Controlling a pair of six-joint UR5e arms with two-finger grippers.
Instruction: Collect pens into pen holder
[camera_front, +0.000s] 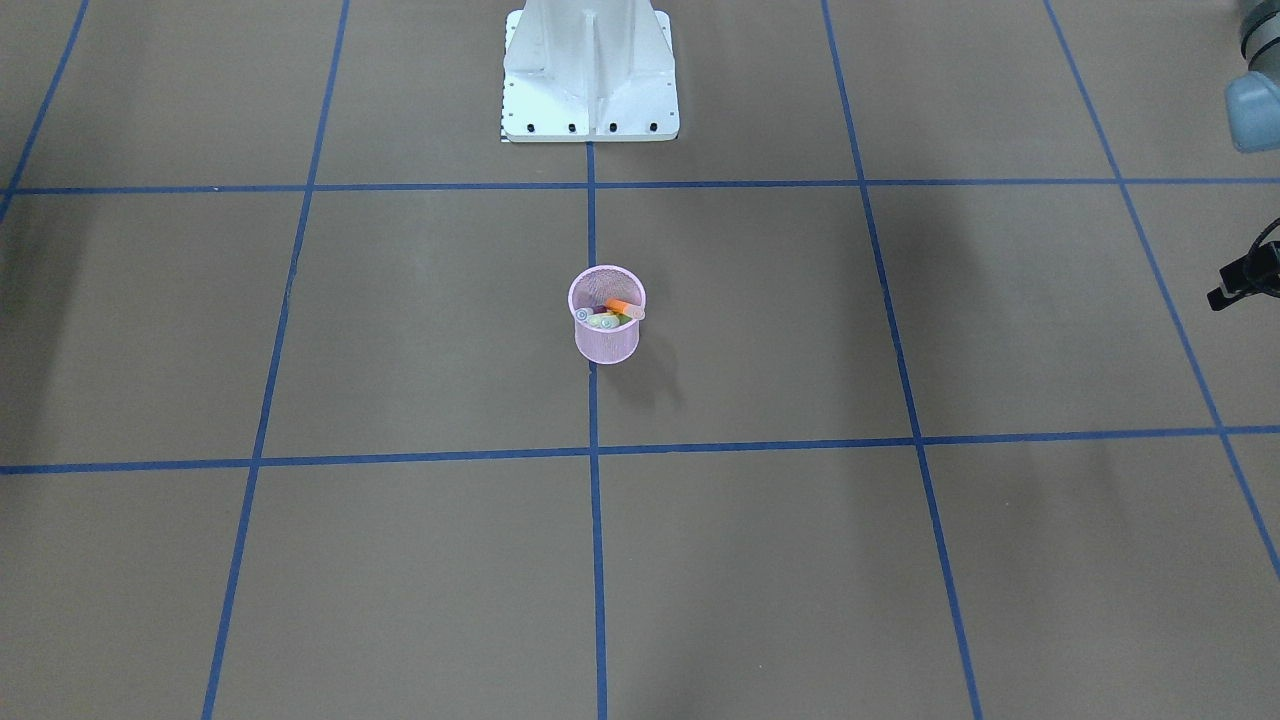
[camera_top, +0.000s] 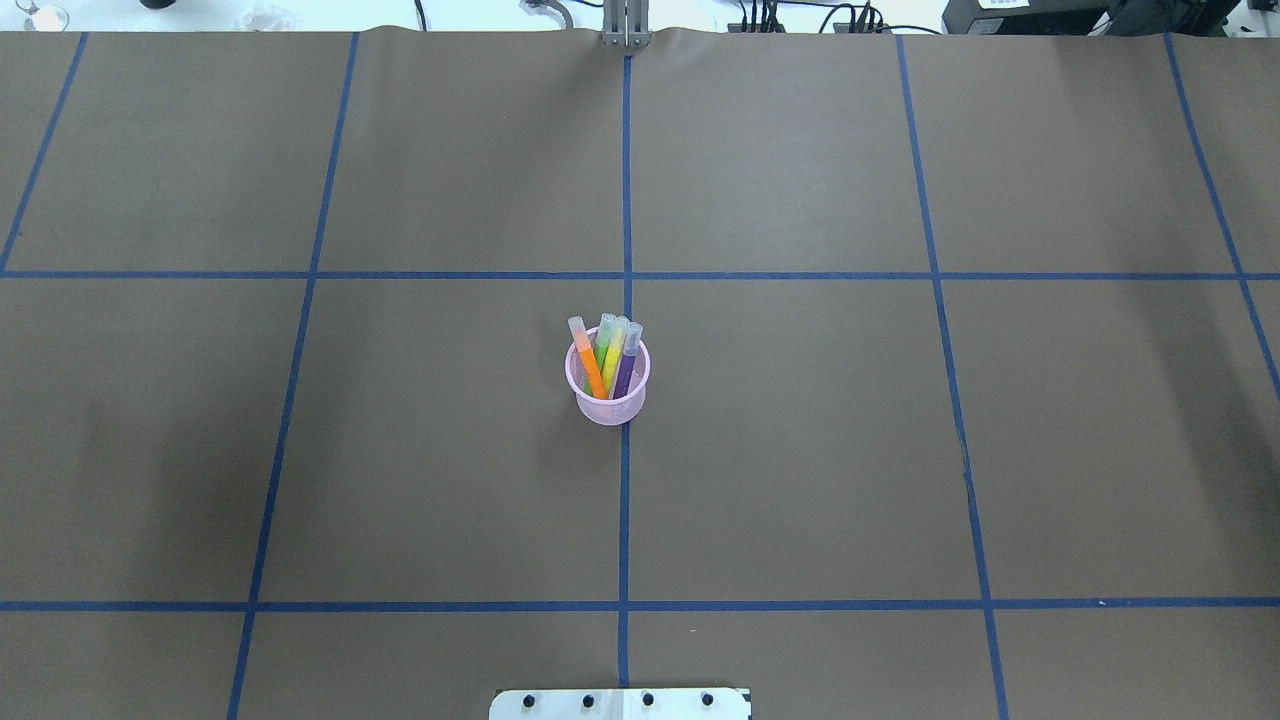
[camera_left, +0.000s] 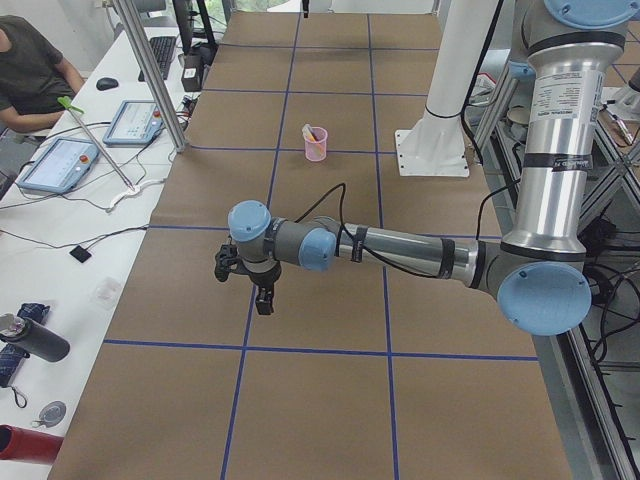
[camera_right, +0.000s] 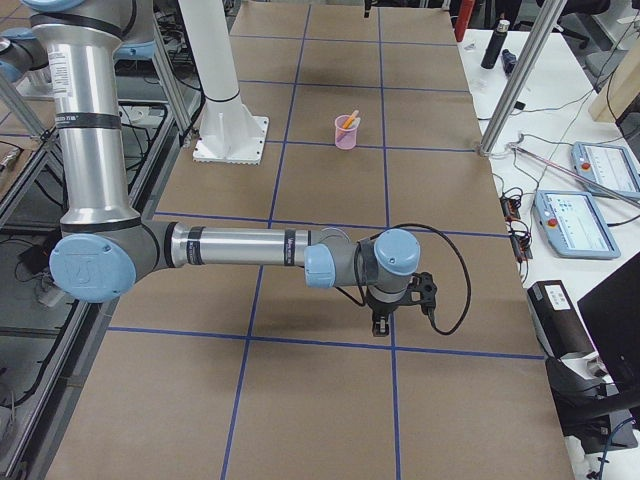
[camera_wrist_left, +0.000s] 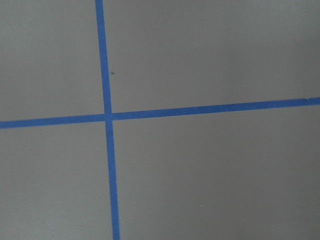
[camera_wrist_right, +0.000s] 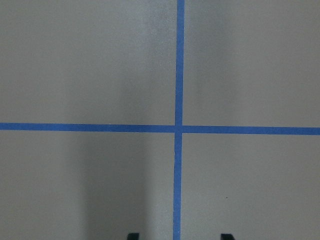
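The pink mesh pen holder (camera_top: 608, 405) stands upright at the table's middle, on a blue tape line; it also shows in the front view (camera_front: 607, 342) and both side views (camera_left: 316, 148) (camera_right: 346, 135). The orange (camera_top: 590, 368), green (camera_top: 603, 347), yellow (camera_top: 616, 347) and purple (camera_top: 627, 368) pens all stand inside it, leaning toward the far side. My left gripper (camera_left: 262, 296) hangs over the table's left end, far from the cup; I cannot tell whether it is open or shut. My right gripper (camera_wrist_right: 179, 236) (camera_right: 383, 322) hangs over the right end, fingertips apart and empty.
The robot's white base (camera_front: 590, 90) stands at the near edge behind the cup. A metal post rises at the middle of the table's far edge. Teach pendants (camera_left: 60, 165) (camera_right: 570, 220) and an operator (camera_left: 30, 70) are beside the table.
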